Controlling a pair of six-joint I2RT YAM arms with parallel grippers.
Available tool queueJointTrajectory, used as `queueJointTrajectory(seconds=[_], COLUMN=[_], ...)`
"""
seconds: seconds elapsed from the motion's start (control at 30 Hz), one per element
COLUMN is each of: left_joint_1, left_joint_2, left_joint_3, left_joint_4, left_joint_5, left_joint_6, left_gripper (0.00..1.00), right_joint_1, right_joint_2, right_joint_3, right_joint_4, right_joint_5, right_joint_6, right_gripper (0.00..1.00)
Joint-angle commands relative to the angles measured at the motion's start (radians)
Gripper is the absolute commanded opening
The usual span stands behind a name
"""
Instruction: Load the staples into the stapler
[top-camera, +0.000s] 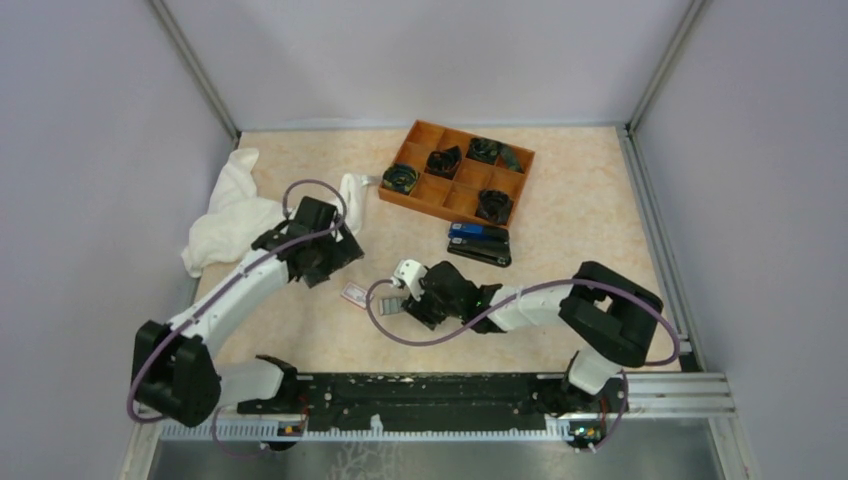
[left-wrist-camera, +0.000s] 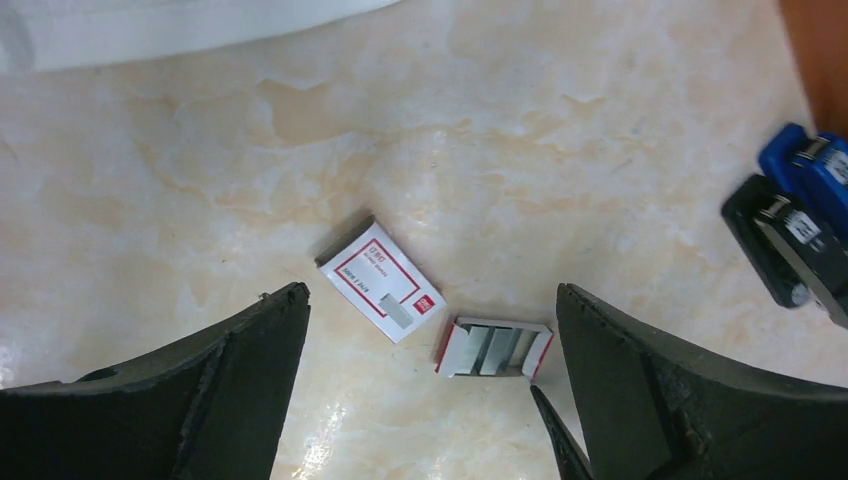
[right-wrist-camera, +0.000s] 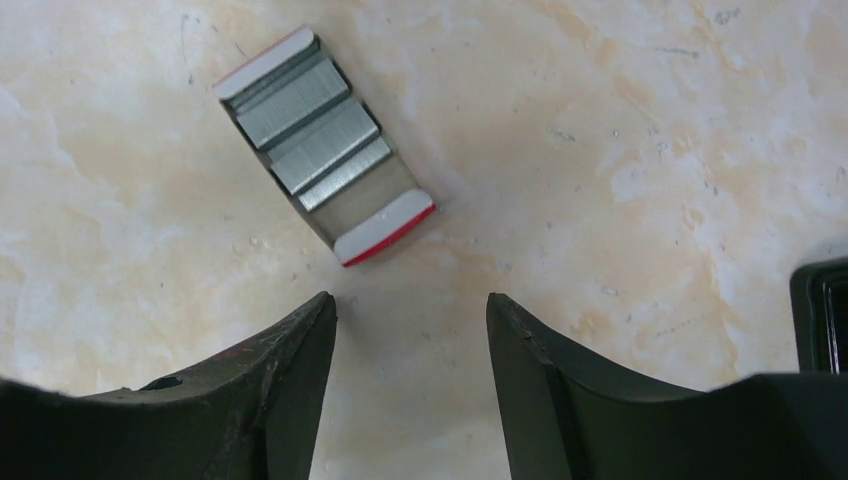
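Your staples (right-wrist-camera: 320, 130) lie as silver-grey strips in their open inner tray (right-wrist-camera: 385, 225), which is white with red ends and rests flat on the table (top-camera: 560, 215) near the middle of the top view. The empty carton (left-wrist-camera: 382, 281), white with a red-framed label, lies just beside the tray at its 10 o'clock in the left wrist view. Their corners do not touch. The stapler (top-camera: 478, 255), all black and closed, lies on the table at about 2 o'clock from the staples and well apart from them. It is pressed alongside a blue-and-black stapler (top-camera: 478, 232) on its far side. Beyond both, at 12 o'clock, sits the orange organiser (top-camera: 440, 210) with dark items in several compartments. A white cloth (top-camera: 230, 215) is bunched at the table's 10 o'clock corner. Your right gripper (right-wrist-camera: 410, 300) has its jaws parted to a moderate gap and holds nothing. In its own view the tray sits just past the fingertips at 11 o'clock, not touched by either finger. Your left gripper (left-wrist-camera: 430, 295) has its jaws spread wide and is also empty. It hangs over the carton and tray, both of which show between its fingers (left-wrist-camera: 250, 350), with the tray near the right-hand finger.
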Motion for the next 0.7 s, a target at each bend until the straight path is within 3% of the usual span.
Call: queueJointTrajectory(seconds=[0.0, 0.33, 0.53, 0.67], left_joint_1=[0.005, 0.006, 0.006, 0.006], left_joint_2=[-0.117, -0.397, -0.531, -0.567], left_joint_3=[-0.004, -0.043, -0.113, -0.154], left_joint_4=[0.085, 0.237, 0.327, 0.369], left_joint_5=[0.028, -0.013, 0.015, 0.114], left_joint_6=[0.173, 0.411, 0.484, 0.505], left_gripper=[0.99, 0.99, 0.99, 0.99], right_joint_1=[-0.017, -0.18, -0.29, -0.371], right_joint_2=[-0.104, -0.19, -0.2, -0.197], right_joint_3=[0.085, 0.249, 0.295, 0.308], right_joint_4=[-0.205, -0.559, -0.633, -0.625], right_joint_5=[0.056, 0.234, 0.279, 0.222], right_joint_6=[0.0, 0.132, 0.164, 0.179], right_gripper=[0.6, 0.75, 0.84, 0.85])
